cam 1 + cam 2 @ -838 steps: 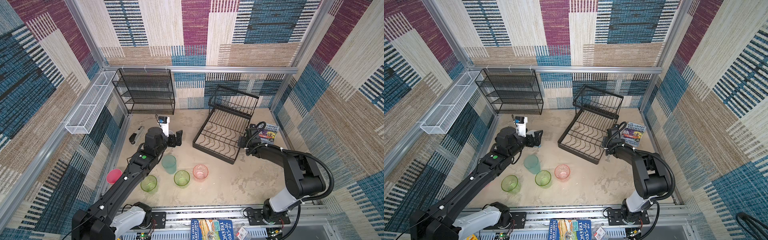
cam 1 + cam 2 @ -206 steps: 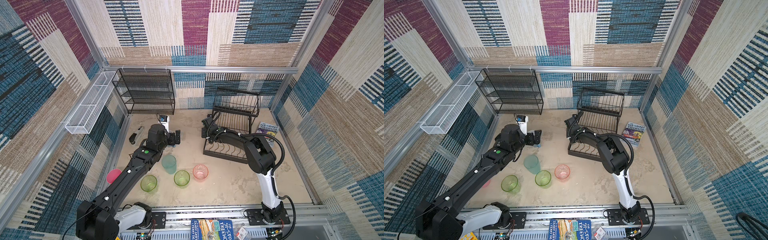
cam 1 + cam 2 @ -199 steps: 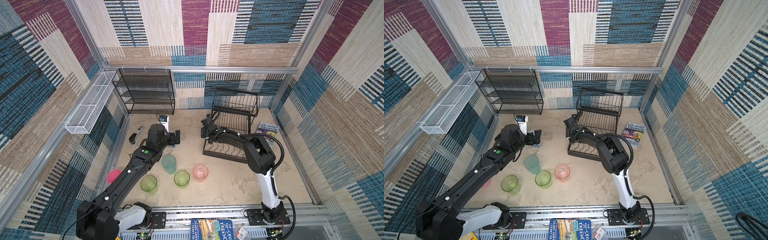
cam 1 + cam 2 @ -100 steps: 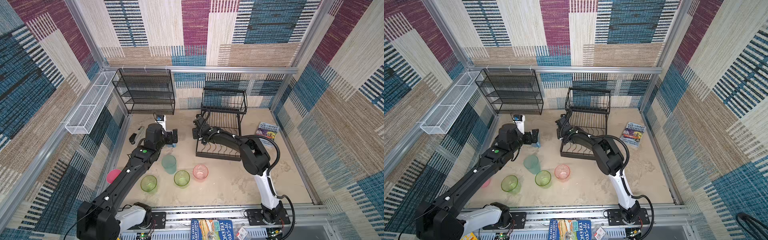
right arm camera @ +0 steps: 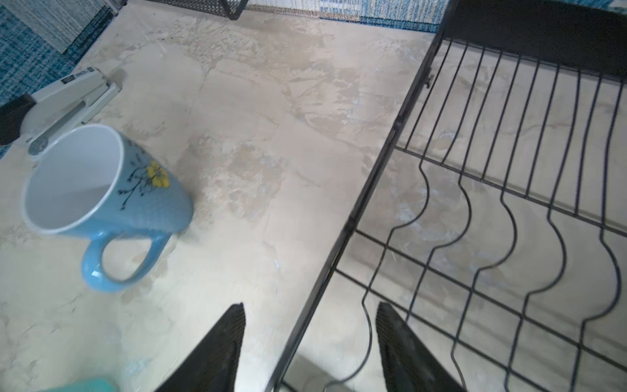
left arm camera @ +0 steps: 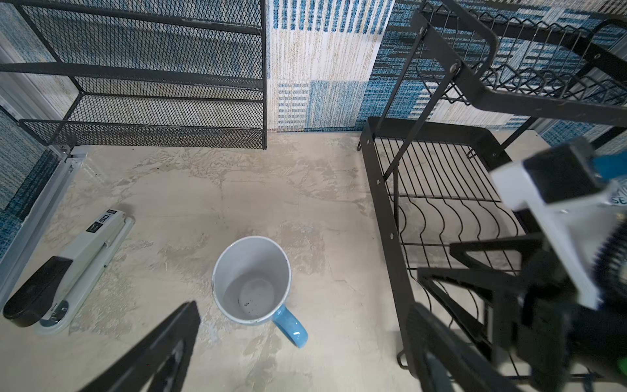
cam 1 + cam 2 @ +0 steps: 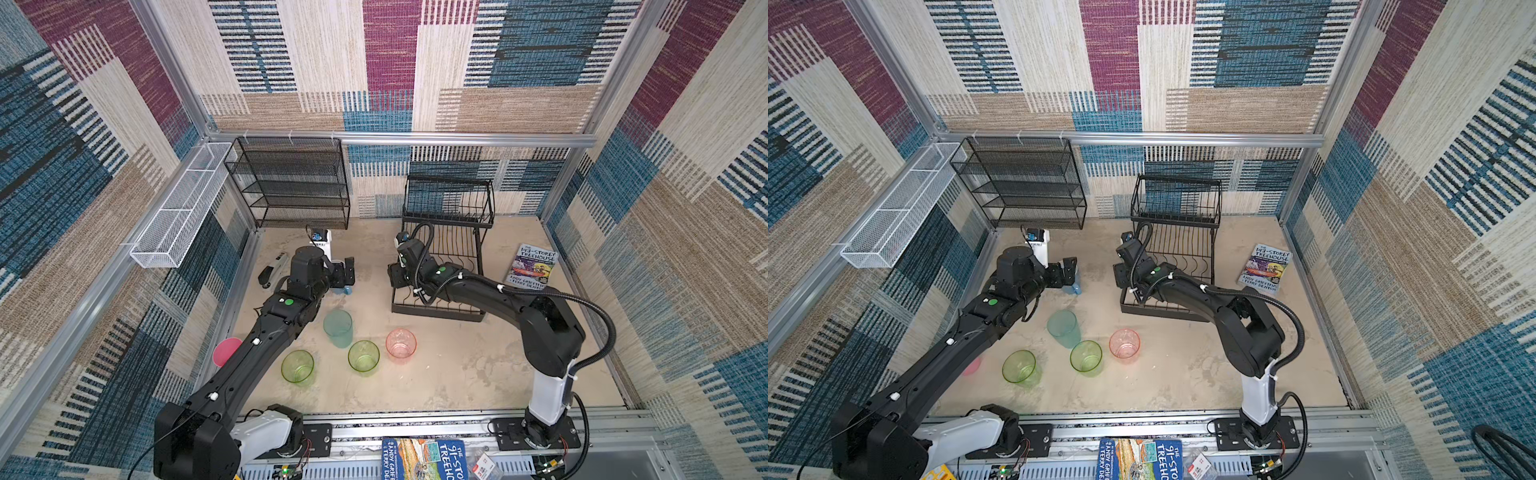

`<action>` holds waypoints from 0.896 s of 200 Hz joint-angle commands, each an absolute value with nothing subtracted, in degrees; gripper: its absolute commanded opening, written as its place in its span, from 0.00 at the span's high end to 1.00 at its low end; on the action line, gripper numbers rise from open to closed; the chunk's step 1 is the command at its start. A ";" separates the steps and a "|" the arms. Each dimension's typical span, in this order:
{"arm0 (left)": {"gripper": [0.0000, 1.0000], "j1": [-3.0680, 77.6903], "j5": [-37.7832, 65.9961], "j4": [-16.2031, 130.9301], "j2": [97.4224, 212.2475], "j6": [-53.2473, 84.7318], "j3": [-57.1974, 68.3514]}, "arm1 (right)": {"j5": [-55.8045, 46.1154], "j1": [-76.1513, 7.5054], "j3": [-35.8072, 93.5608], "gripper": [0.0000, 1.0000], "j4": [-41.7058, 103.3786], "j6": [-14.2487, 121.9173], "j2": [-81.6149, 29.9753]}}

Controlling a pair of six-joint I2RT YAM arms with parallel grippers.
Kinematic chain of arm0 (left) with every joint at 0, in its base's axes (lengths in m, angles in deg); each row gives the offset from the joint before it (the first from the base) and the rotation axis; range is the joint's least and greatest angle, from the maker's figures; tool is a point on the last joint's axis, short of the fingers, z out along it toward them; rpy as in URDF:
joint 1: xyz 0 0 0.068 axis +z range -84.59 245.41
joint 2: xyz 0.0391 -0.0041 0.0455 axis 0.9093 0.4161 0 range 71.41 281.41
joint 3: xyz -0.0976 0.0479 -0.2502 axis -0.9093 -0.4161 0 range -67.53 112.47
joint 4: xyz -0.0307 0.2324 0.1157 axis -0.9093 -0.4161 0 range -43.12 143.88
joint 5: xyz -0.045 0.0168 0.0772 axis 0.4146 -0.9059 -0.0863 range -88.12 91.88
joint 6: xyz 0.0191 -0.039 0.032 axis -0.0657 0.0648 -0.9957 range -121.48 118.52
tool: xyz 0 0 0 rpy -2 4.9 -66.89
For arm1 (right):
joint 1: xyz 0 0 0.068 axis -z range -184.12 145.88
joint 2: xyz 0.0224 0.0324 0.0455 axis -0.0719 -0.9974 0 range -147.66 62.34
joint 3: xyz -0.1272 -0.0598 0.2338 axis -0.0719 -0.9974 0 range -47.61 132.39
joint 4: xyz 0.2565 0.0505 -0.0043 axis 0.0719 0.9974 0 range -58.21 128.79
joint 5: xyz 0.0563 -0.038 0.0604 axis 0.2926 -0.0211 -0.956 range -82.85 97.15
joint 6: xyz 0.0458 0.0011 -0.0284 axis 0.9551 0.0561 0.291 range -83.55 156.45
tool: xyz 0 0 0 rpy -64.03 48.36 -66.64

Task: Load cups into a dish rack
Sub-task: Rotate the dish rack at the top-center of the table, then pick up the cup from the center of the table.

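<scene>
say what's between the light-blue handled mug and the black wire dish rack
Bare tabletop only, between the light-blue handled mug and black wire dish rack; left wrist view shows it.

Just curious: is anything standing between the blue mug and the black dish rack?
Only bare table lies between mug and dish rack, though the open right gripper straddles the rack's edge facing the mug.

Tabletop (image 7: 457, 374): cups (image 7: 363, 356), dish rack (image 7: 437, 312), stapler (image 7: 272, 270), book (image 7: 533, 266)

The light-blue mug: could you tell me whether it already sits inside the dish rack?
No, the light-blue mug stands upright on the tabletop, apart from the dish rack and its black frame.
</scene>
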State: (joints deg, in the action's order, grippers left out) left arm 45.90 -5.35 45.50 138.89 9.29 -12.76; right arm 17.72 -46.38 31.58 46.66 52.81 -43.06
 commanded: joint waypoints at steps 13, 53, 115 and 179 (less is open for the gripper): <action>0.02 46.07 -5.79 44.66 139.16 9.99 -11.92 | 17.49 -48.28 24.39 0.35 46.72 51.01 -33.60; 0.02 46.23 -5.29 43.18 139.30 10.48 -10.90 | 16.36 -50.33 19.39 0.36 56.74 50.80 -23.63; 0.02 46.22 -2.53 41.37 140.13 11.26 -9.37 | 11.06 -55.68 18.44 0.39 68.21 53.04 -18.99; 0.03 46.21 -0.41 40.58 141.24 11.79 -8.66 | 5.84 -58.17 14.14 0.46 67.08 54.93 -21.88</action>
State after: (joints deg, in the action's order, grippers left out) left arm 46.14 -2.00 41.32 140.83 10.51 -9.25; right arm 8.39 -57.44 14.93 67.36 53.51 -20.85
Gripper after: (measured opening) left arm 0.967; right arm 0.551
